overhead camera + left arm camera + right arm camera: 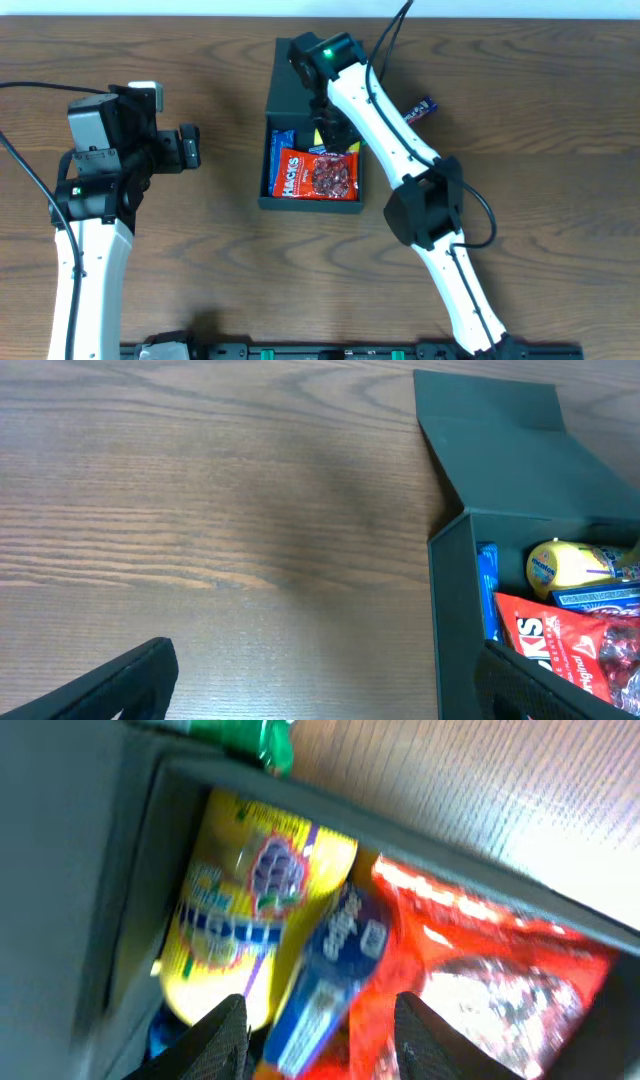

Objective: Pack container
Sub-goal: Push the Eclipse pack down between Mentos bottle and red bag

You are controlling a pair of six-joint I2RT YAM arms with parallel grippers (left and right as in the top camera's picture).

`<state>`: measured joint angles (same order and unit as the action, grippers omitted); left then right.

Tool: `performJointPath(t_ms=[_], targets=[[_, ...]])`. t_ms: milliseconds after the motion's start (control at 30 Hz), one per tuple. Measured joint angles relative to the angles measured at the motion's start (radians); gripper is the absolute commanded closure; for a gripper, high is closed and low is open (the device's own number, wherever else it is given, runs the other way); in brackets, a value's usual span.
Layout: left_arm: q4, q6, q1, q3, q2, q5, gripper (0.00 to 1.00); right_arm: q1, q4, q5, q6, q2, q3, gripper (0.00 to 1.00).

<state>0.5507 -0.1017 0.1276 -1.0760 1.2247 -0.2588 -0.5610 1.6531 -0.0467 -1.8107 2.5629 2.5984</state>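
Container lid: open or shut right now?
Open. The lid is folded back behind the container, and the red snack packet and yellow packet show inside.

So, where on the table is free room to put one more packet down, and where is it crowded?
Free: the bare wood between the left gripper and the box, and the strip of table in front of the box. Crowded: inside the box, where packets and the right gripper fill it.
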Motion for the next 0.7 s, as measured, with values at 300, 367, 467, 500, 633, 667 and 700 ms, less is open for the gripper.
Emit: performJointPath(t_ms=[300,367,467,500,633,667,700], targets=[[0.0,0.0,0.0,0.0,0.0,0.0,0.05,0.0,-0.002,0.051,0.037,-0.027,0.006,0.98],[0.0,0.0,0.0,0.0,0.0,0.0,0.05,0.0,-0.01,0.051,0.035,-0.027,0.006,0.98],[0.0,0.0,0.0,0.0,0.0,0.0,0.05,0.0,-0.026,0.038,0.036,-0.027,0.006,0.98],[0.0,0.0,0.0,0.0,0.0,0.0,0.05,0.0,-0.027,0.025,0.037,-0.027,0.006,0.98],[0.0,0.0,0.0,0.0,0.0,0.0,0.05,0.0,-0.024,-0.013,0.036,-0.027,0.006,0.98],[0.0,0.0,0.0,0.0,0.0,0.0,0.05,0.0,-0.024,-0.018,0.037,-0.027,0.006,0.98],[0.0,0.0,0.0,0.0,0.0,0.0,0.05,0.0,-0.023,-0.024,0.037,-0.027,0.006,0.99]])
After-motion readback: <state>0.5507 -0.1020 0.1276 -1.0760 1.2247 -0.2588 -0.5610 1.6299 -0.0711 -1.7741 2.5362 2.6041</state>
